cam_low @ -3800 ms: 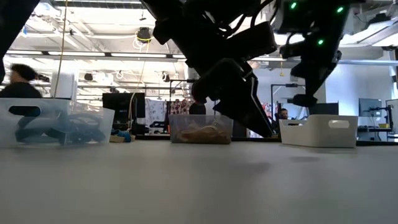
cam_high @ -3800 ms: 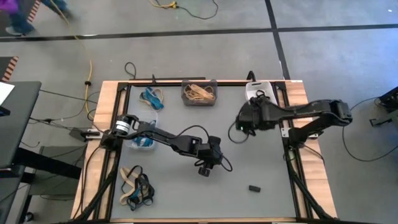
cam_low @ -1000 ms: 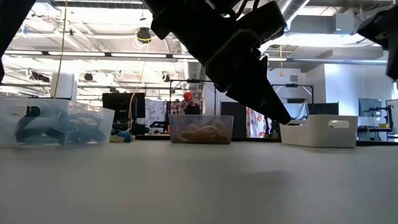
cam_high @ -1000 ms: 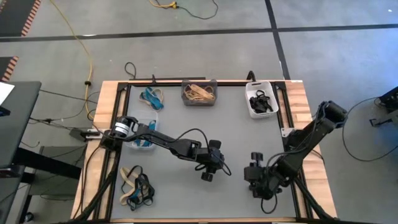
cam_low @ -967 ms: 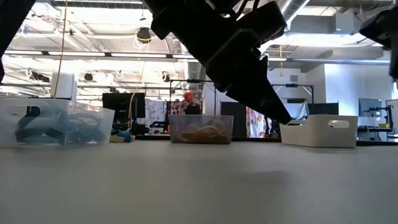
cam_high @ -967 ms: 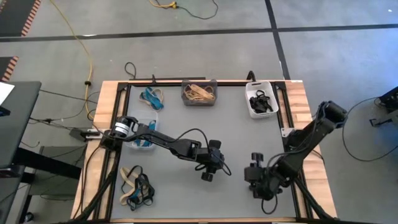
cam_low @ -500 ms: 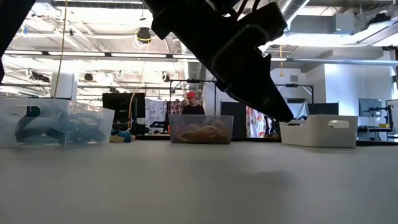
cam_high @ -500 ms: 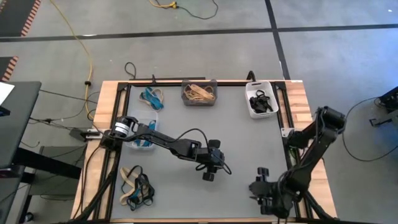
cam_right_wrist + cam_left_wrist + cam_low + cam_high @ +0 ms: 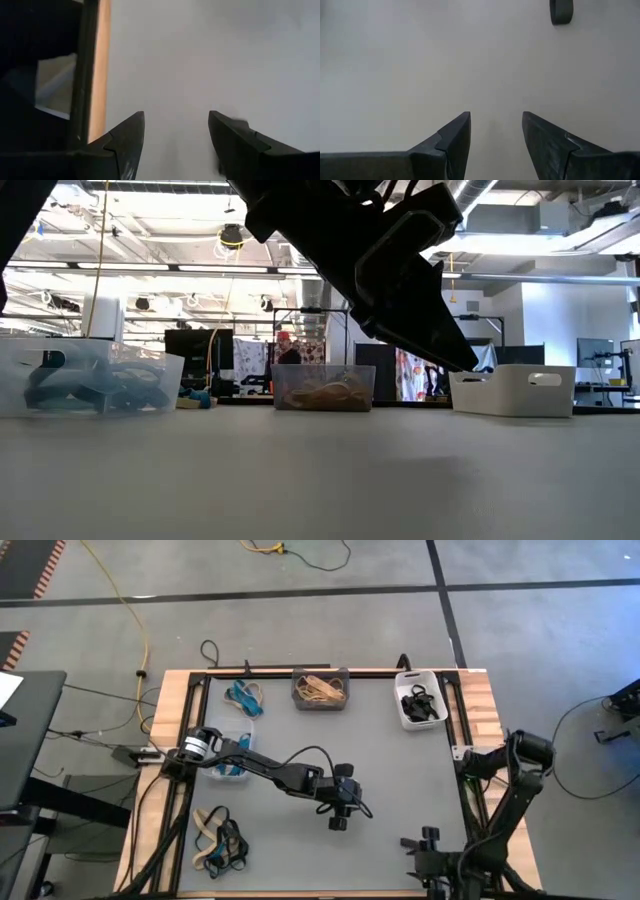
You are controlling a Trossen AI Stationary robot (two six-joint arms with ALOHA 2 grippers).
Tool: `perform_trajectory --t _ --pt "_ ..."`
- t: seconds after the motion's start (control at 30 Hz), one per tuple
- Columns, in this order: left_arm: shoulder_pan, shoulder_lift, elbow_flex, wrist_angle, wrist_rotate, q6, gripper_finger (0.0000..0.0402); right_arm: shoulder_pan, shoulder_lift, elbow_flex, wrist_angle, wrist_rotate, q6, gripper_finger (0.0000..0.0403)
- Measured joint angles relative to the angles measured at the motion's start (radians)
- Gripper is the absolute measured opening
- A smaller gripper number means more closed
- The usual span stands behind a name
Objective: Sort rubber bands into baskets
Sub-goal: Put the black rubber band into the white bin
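Loose rubber bands (image 9: 220, 842) in tan, black and blue lie heaped at the table's near left. The dark grey basket (image 9: 320, 688) holds tan bands, the white basket (image 9: 420, 702) holds black ones, and the clear basket (image 9: 231, 766), partly under my left arm, holds blue ones. My left gripper (image 9: 338, 824) hangs open over the bare mid-table; its wrist view shows empty fingers (image 9: 495, 117) and a small black band (image 9: 561, 10) lying flat farther off. My right gripper (image 9: 425, 838) stands open near the table's front edge, right of centre, nothing between its fingers (image 9: 176, 116).
More blue bands (image 9: 243, 696) lie at the far left of the table. The wooden rim and black frame rail (image 9: 95, 75) run close beside my right gripper. In the low view my left arm (image 9: 390, 260) fills the middle. People stand in the room behind.
My right gripper has travelled from mid-right of the table toward its near edge, the arm folding back with it. My left arm has kept almost still.
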Motion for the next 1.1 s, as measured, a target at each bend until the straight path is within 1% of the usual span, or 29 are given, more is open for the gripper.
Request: perform_trajectory --t 0.13,0.23,0.47,0.6,0.67,0.73,0.8,0.9,0.93,0.97,1.1 --pt "0.0 0.0 0.0 0.0 0.0 -0.002 0.0169 0.026 0.029 0.007 -0.106 -0.008 0.096 0.0249" --pt "0.0 0.0 0.0 0.001 0.0 -0.003 0.0169 0.032 0.06 0.008 -0.141 -0.016 0.146 0.0249" --pt "0.0 0.0 0.0 0.0 0.0 0.012 0.0169 -0.007 0.107 0.008 -0.195 -0.024 0.153 0.0249" --pt "0.0 0.0 0.0 0.0 0.0 0.032 0.0169 -0.046 0.108 -0.013 -0.215 -0.079 0.167 0.024" --pt "0.0 0.0 0.0 0.0 0.0 0.035 0.0169 -0.065 0.108 -0.033 -0.203 -0.127 0.167 0.0222" --pt "0.0 0.0 0.0 0.0 0.0 0.035 0.0169 -0.079 0.104 -0.05 -0.165 -0.162 0.144 0.019" --pt "0.0 0.0 0.0 -0.001 0.0 0.041 0.0169 -0.083 0.104 -0.052 -0.139 -0.158 0.098 0.0142" --pt "-0.003 0.0 0.0 -0.003 0.0 0.05 0.0169 -0.083 0.098 -0.044 -0.132 -0.127 0.023 0.0049" --pt "-0.006 0.0 0.0 -0.003 0.0 0.051 0.0169 -0.087 0.092 -0.04 -0.138 -0.119 -0.003 0.0028" --pt "-0.008 0.0 0.0 -0.003 0.0 0.051 0.0169 -0.091 0.084 -0.036 -0.153 -0.105 -0.018 0.0023" --pt "-0.018 0.0 0.0 -0.003 0.0 0.051 0.0169 -0.125 0.036 -0.013 -0.212 -0.056 -0.042 0.0026"
